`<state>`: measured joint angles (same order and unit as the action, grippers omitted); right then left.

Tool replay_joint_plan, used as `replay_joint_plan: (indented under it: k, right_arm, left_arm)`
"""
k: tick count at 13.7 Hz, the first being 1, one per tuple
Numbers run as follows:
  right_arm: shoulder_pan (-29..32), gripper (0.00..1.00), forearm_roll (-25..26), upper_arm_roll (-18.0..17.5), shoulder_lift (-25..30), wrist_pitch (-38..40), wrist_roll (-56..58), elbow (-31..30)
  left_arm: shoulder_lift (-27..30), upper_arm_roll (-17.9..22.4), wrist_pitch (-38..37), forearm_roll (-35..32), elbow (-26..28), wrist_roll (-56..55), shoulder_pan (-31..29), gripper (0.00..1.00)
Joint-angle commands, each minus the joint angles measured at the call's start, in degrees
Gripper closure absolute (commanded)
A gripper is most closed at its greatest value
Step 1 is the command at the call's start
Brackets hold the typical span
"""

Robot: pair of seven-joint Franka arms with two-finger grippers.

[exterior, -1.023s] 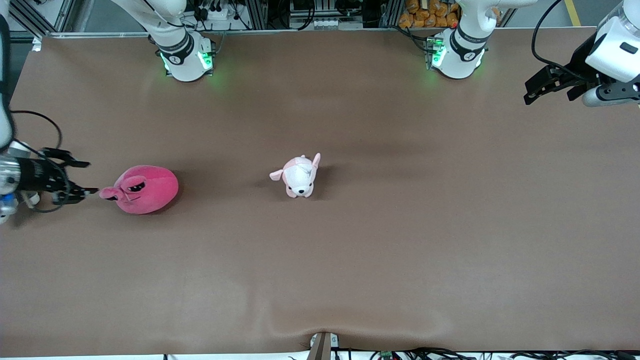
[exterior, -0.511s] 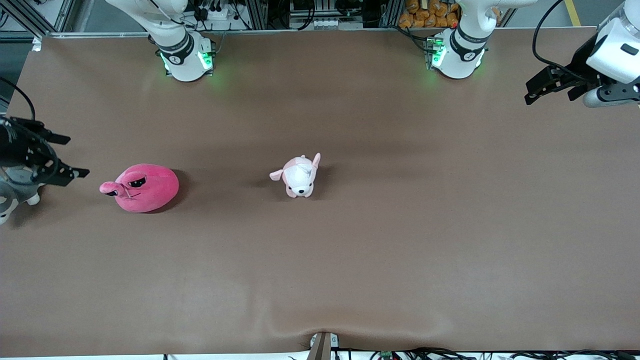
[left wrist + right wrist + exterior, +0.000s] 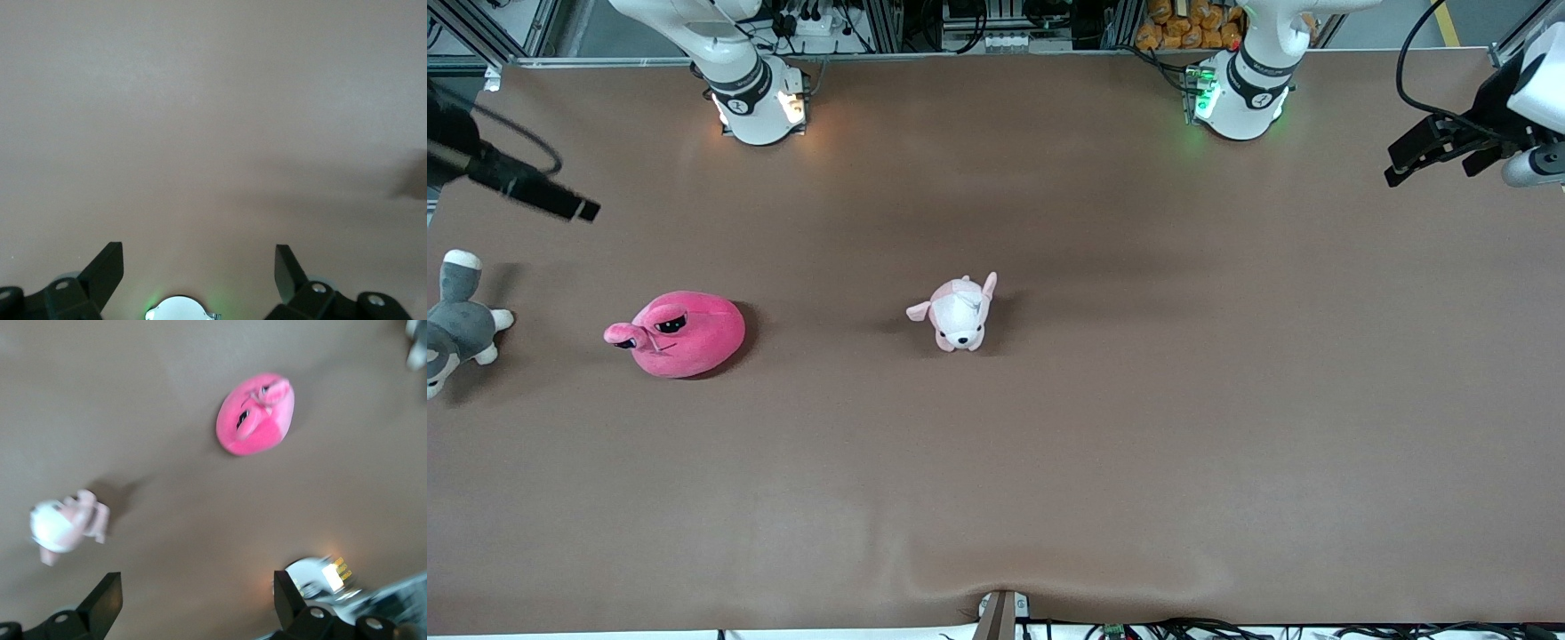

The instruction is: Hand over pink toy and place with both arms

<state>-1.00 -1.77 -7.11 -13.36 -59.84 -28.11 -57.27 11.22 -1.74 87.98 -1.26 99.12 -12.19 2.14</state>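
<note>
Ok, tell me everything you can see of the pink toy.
The pink toy is a round, blob-shaped hot-pink plush with black half-lidded eyes and a floppy pink flap pointing toward the right arm's end of the table. It lies on the brown table, toward the right arm's end, between the grey-and-white plush and the pale puppy plush, touching neither. No gripper touches it. The right wrist view shows it too.

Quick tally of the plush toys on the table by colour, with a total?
Hot pink: 1, the pink toy
Pale pink and white: 1, the puppy plush
Grey and white: 1, the plush animal
Total: 3
</note>
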Motion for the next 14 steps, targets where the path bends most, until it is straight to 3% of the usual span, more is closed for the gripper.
replay_joint_plan:
  k: [1,4,9,14]
  right_arm:
    - [-0.49,0.0,2.48,0.6,1.14,2.44,12.51,-1.88]
    - [3.02,0.0,2.13,1.3,5.0,1.58,24.41,-6.43]
    - [3.2,0.0,2.04,1.48,15.02,-7.12,24.33,-21.2]
    - [1.97,0.0,3.0,0.95,14.33,-7.83,24.94,-18.77]
  left_arm:
    - [-0.5,-0.11,-1.32,-1.11,-1.83,0.42,-0.38,0.0]
    - [-0.41,-0.11,-2.38,-1.29,-2.09,1.12,-0.82,0.0]
    - [-0.23,-0.54,-2.55,-1.29,-2.53,1.56,-0.73,0.0]
    - [-0.76,-0.63,-2.55,-1.29,-3.85,3.76,-0.64,0.0]
